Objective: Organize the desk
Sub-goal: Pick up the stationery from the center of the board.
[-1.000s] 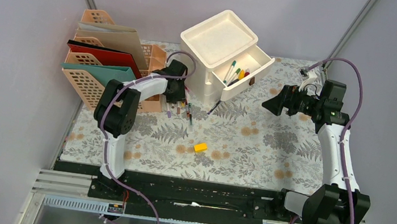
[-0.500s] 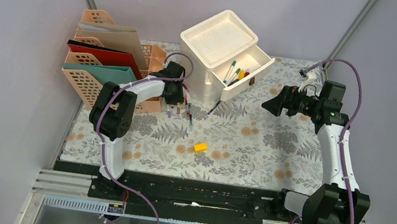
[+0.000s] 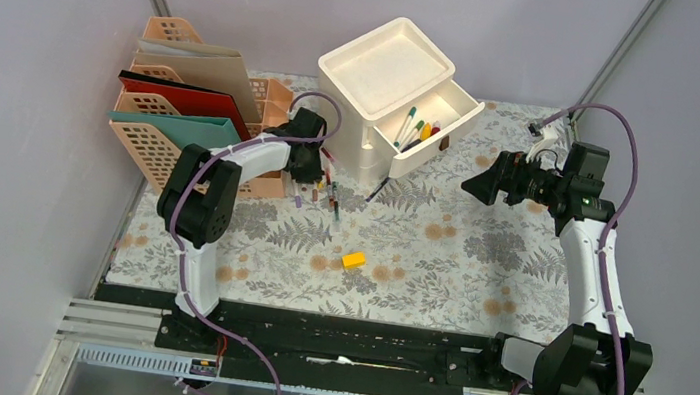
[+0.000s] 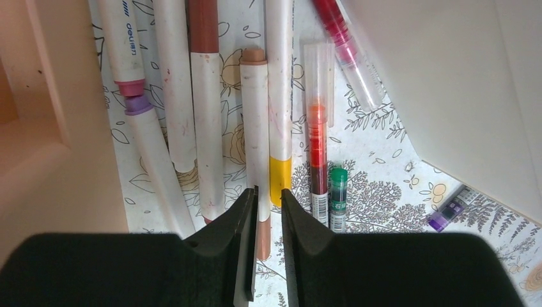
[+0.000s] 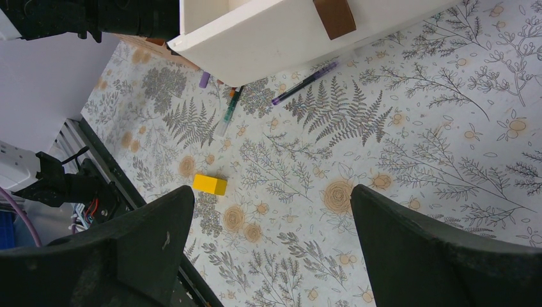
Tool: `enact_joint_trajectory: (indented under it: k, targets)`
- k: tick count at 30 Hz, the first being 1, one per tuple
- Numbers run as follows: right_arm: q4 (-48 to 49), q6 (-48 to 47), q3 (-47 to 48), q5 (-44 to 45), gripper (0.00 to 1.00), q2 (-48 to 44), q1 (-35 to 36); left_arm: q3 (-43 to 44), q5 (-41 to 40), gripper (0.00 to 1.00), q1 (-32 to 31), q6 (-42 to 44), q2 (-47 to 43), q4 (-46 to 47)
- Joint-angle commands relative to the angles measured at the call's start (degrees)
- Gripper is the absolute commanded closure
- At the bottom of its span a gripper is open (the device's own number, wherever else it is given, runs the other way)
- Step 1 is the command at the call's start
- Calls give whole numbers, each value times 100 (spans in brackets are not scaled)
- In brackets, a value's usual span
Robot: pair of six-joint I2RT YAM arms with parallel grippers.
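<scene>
Surface [image 3: 439, 259]: pale cloth printed with grey ferns and tan flowers, lying ahead of both arm bases.
Drawer unit [image 3: 382, 66]: white, at the far middle of the surface; its top drawer [image 3: 432, 127] is pulled out with several pens inside.
File rack [image 3: 146, 147]: peach lattice at the far left, holding beige, red and teal folders [image 3: 196, 68].
Markers [image 3: 334, 199]: a row lying side by side on the cloth between the file rack and the drawer unit.
Left end effector [image 4: 268, 199]: low over that row, fingers narrowly parted astride the lower end of a brown-capped marker [image 4: 255, 115]; whether they pinch it cannot be told. A yellow-banded marker [image 4: 279, 179] lies just beside it.
Right end effector [image 5: 268, 249]: fingers spread wide, nothing between them, above the right side of the surface.
Yellow block [image 3: 354, 258]: alone near the front middle, well apart from the markers.
Purple pen [image 5: 305, 83]: flat on the cloth just beside the open drawer's front.
</scene>
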Motion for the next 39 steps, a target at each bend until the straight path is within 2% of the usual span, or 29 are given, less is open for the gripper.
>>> enact_joint_trajectory:
  k: [1,14,23,27,32,34,37,39]
  targets:
    - [157,23,22,-135,1,-106,-32,7,-158,77,25,103,-61,51]
    - [153,22,29,-148,1,-85,-32,-140,-205,80,18,262,-111,-10]
    - [156,31,37,-165,1,-94,-32,-131,-162,69,-58,350,38,-147]
    - [160,38,55,-170,1,-105,-32,40,-399,69,-157,452,182,-457]
    - [158,53,72,-185,1,-109,-32,32,-580,77,-309,520,344,-685]
    - [159,64,88,-197,1,-110,-39,-30,-577,83,-354,524,351,-682]
    - [158,66,106,-215,1,-107,-32,-142,-580,99,-419,513,249,-651]
    - [154,65,114,-254,1,-109,-32,-226,-582,100,-457,513,56,-581]
